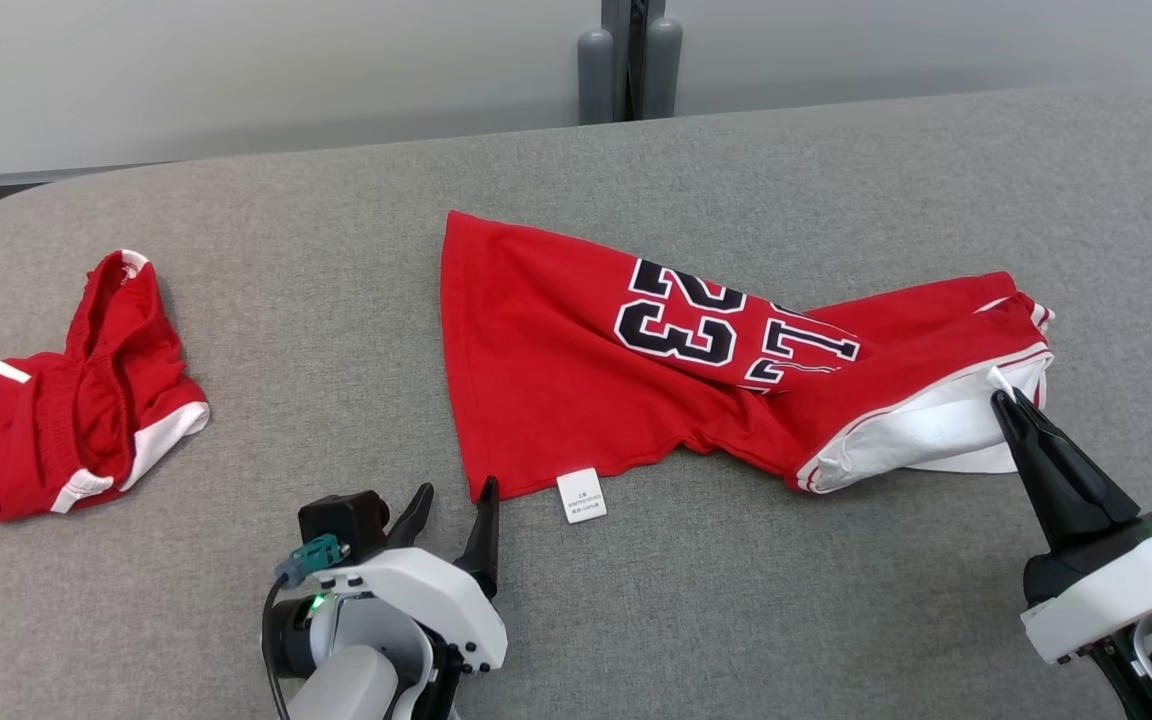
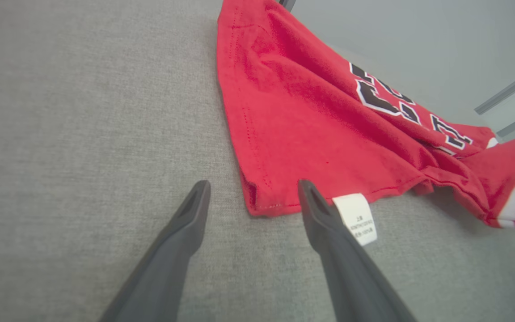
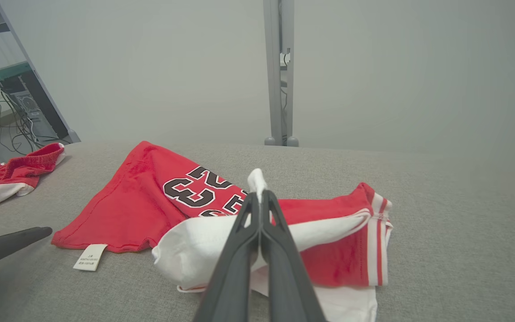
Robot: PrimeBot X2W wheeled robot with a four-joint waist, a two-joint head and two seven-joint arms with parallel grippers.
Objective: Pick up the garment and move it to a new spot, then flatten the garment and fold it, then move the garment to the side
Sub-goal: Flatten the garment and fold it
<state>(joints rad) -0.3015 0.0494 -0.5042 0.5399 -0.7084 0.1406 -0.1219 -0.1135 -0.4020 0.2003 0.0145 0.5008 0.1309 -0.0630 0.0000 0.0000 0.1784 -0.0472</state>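
The garment is a red jersey with a black "23", lying twisted across the middle of the grey table. Its white-trimmed end lies at the right. My right gripper is shut on a pinch of that white fabric, which sticks up between the fingertips in the right wrist view. My left gripper stands open just short of the jersey's near left corner, with nothing between its fingers. One finger lies beside the white care label.
A second red garment with white stripes lies crumpled at the table's left edge. A grey post stands behind the table's far edge. Shelving and cables show off to the left beyond the table.
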